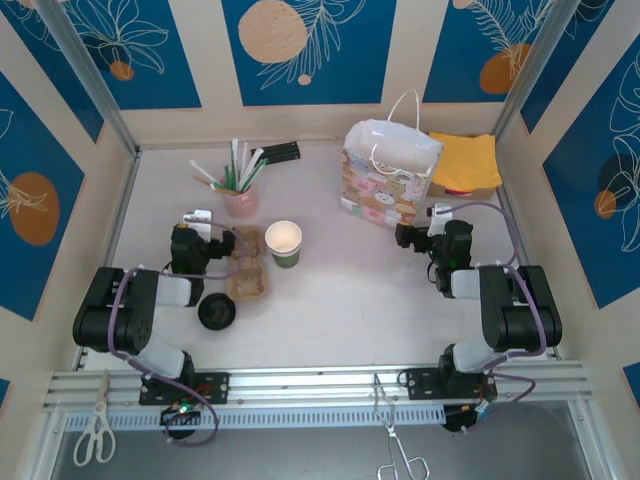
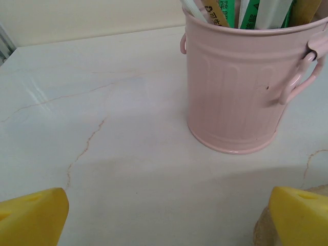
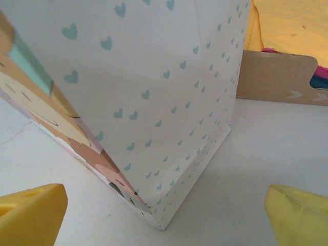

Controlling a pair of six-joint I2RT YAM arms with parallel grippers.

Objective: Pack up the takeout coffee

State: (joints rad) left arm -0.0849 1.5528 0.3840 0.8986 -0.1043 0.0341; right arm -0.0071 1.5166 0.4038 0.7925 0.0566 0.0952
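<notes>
Packing has not begun, by the look of it. The bag (image 1: 388, 180) stands upright and open-mouthed at the far right of the table (image 1: 350, 300), with nothing of the order visibly inside it. The carrier (image 1: 247, 272), the cup (image 1: 284, 243) and the lid (image 1: 217, 311) sit well apart from it on the left. The cup stands upright and uncovered just beside the carrier's right edge, not in a pocket; whether it holds coffee cannot be told from above. The black lid lies flat on the table at the carrier's near left. Left to do, as judged here: lid onto cup, cup into carrier, and the lot into the bag. The left claw (image 2: 164, 215) hovers low over the table, spread wide and empty, facing the pink bucket (image 2: 236, 87), with the carrier's edge showing at its right side. The right claw (image 3: 164, 215), equally wide and empty, faces a lower corner of the bag at close range without touching it. Around them, walls (image 1: 310, 50) of blue panels with leaf prints enclose the white, faintly veined tabletop. A cardboard box (image 3: 277, 77) of yellow napkins (image 1: 465, 160) sits behind the bag, straws (image 1: 235, 165) bristle from the bucket, and scissors (image 1: 95, 435) and tongs (image 1: 398, 455) hang off the front rail (image 1: 320, 385).
</notes>
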